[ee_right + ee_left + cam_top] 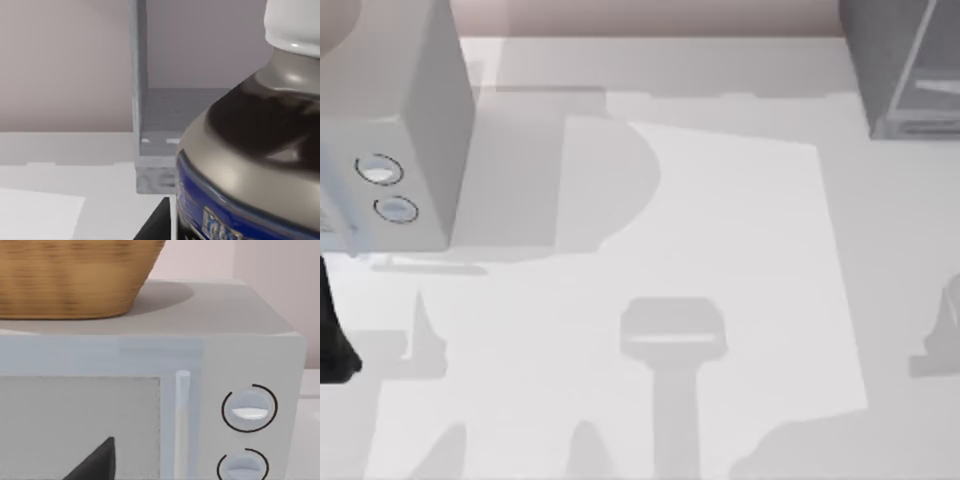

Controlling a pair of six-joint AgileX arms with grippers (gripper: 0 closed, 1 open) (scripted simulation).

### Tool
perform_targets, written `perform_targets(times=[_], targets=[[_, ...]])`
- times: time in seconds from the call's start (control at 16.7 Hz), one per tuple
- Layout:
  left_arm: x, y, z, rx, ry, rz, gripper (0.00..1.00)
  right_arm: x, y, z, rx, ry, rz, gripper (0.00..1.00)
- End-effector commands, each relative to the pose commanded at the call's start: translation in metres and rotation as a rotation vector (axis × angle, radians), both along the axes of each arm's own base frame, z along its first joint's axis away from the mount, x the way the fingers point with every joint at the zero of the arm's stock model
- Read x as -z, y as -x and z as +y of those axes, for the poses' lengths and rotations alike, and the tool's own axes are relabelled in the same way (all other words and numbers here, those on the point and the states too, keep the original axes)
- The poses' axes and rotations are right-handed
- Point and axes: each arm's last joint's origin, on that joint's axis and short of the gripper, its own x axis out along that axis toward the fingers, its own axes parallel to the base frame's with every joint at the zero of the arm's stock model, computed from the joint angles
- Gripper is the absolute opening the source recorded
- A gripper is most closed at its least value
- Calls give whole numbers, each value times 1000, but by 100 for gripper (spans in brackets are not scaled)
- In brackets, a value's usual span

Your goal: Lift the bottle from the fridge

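Two arms sit at a pale table (720, 250), and neither gripper's fingers can be read as open or closed from these pictures. In the top view the fridge (905, 70) fills the far right corner, a dark grey cabinet with pale shelf lines. A lighter grey box (395, 130) with two round dials stands at the far left. The left arm (332, 340) shows as a dark shape at the left edge, near that box, and looks parked. Its wrist view faces the box front, with a woven basket (70, 277) resting on top.

The right wrist view carries the key relation. The bottle (250, 150) looms very close to the camera, upright, its white cap (292, 22) above dark shoulders and a blue label band. Its long axis runs vertical. Behind it stands the fridge's pale-edged door panel (139, 95) and a grey floor ledge. A dark wedge low in this view is probably part of the right gripper (155, 222), just beside the bottle's blue label. Contact cannot be confirmed.

The right arm is clearly the nearer one. The bottle is already between its fingers, in front of the fridge, so a lift would call for a firm side grasp and a straight upward move.
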Motion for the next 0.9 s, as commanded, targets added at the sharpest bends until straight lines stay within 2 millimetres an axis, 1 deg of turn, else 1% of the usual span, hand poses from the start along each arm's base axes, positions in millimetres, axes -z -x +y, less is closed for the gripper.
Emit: perform_targets(times=[0.18,0.48,0.54,0.66,0.9], targets=[[0,0,0,0,0,0,100,6,2,1,-1,1,0,0],[0,0,0,0,0,0,100,6,1,0,0,-1,1,0],[0,0,0,0,0,0,100,2,1,1,-3,1,-8,0],[0,0,0,0,0,0,100,-14,1,5,-18,6,-52,0],[0,0,0,0,0,0,100,-67,-7,19,-57,-2,-173,0]])
